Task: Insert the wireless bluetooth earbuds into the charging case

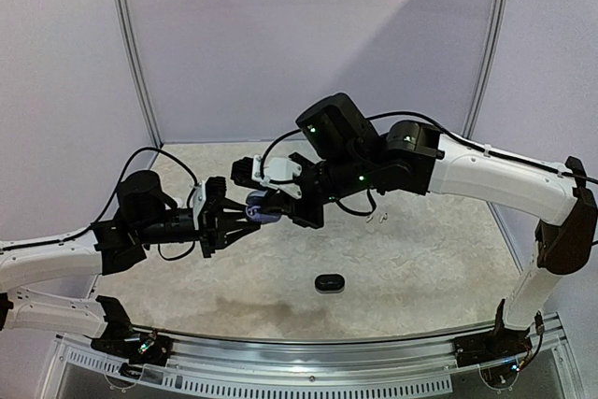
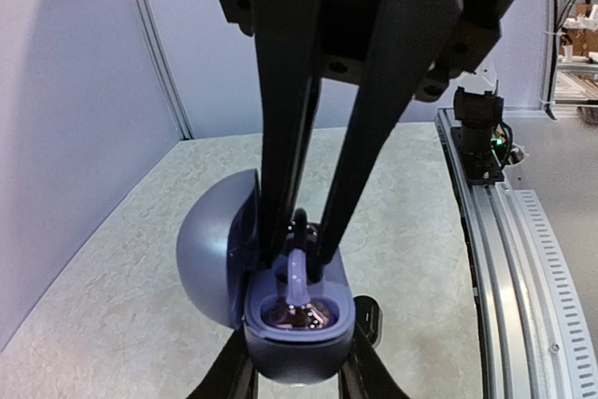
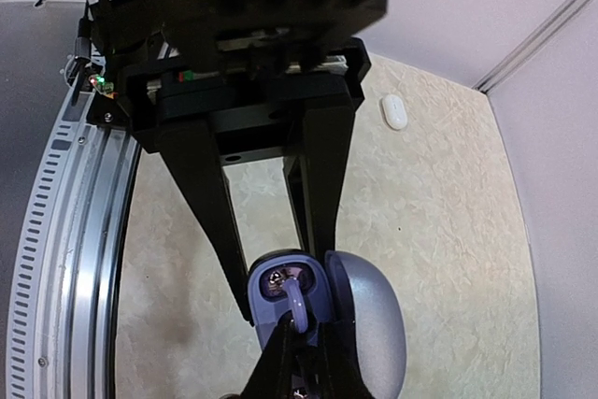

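Your left hand (image 2: 299, 363) grips the open slate-blue case (image 2: 297, 332); right hand (image 3: 299, 329) pinches a lavender earbud (image 3: 296, 296). Tilted, it could jam.

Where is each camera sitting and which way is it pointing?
Top external: above and behind the arm bases, looking down on the table; both arms show, left hand and right hand meeting.
Left wrist: on the left arm, facing the robot's right; its own fingers hold the open charging case.
Right wrist: on the right arm, facing the robot's left; its own fingers pinch an earbud.
Shared: both wrist views show the case and earbud.
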### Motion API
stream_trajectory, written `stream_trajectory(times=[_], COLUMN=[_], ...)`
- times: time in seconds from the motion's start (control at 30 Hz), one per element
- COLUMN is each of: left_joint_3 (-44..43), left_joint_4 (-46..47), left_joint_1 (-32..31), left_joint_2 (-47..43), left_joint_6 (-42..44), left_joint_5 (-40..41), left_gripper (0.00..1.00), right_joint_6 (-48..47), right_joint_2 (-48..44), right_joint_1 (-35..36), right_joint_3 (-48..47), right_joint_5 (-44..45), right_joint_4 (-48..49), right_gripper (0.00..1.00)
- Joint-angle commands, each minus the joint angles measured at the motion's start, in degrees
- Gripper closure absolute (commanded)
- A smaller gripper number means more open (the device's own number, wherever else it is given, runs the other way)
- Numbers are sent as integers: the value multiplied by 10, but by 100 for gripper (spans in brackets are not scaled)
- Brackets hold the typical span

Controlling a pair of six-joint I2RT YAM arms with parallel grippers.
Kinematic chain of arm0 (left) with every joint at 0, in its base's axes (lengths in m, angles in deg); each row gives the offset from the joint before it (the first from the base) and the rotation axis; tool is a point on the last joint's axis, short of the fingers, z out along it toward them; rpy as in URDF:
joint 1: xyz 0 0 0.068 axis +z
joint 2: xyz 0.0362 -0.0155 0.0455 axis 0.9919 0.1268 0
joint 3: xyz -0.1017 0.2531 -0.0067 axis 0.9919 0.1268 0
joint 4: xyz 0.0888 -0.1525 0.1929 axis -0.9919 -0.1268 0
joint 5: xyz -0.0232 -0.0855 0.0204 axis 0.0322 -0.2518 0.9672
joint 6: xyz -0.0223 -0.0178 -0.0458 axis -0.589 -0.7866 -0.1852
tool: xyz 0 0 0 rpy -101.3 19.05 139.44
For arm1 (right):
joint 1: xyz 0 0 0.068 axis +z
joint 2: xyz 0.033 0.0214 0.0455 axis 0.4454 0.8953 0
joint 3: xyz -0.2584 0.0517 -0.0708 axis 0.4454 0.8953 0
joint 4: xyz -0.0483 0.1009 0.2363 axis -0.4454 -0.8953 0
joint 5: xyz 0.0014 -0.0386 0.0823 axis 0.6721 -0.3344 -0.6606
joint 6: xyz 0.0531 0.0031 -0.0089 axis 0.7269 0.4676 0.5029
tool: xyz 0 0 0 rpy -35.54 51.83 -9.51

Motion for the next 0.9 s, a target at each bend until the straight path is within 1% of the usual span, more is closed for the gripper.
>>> stream_trajectory(times=[0.0, 0.17, 0.33, 0.47, 0.57, 0.7, 0.73, 0.77, 0.8, 0.87], left_joint_3=[-2, -1, -1, -1, 1, 1, 1, 1, 2, 2], left_joint_4=[47, 42, 39, 34, 29, 23, 21, 21, 23, 28], left_joint_1=[-3, -3, -3, -3, -3, -3, -4, -4, -5, -7], left_joint_2=[-7, -8, -7, -7, -7, -4, -4, -4, -3, -3], left_joint_6=[4, 6, 5, 0, 1, 20, 30, 53, 74, 121], left_joint_5=[-12, -12, -12, -10, -7, -4, -6, -7, -8, -5], left_gripper=[100, 100, 100, 100, 100, 100, 100, 100, 100, 100], right_joint_6=[-8, -12, -17, -13, -5, 24, 42, 55, 71, 91], right_joint_2=[19, 2, -15, -39, -74, -115, -117, -116, -107, -82], right_joint_1=[-1, -2, -1, -2, -1, -6, -7, -7, -8, -7], right_joint_3=[-10, -11, -21, -20, -12, 10, 16, 18, 17, 3], right_joint_5=[29, 21, 1, -46, -103, -122, -104, -64, -6, 128], right_joint_4=[-39, -24, -18, -3, 23, 77, 94, 108, 117, 113], right_gripper=[86, 81, 80, 80, 80, 79, 77, 77, 77, 82])
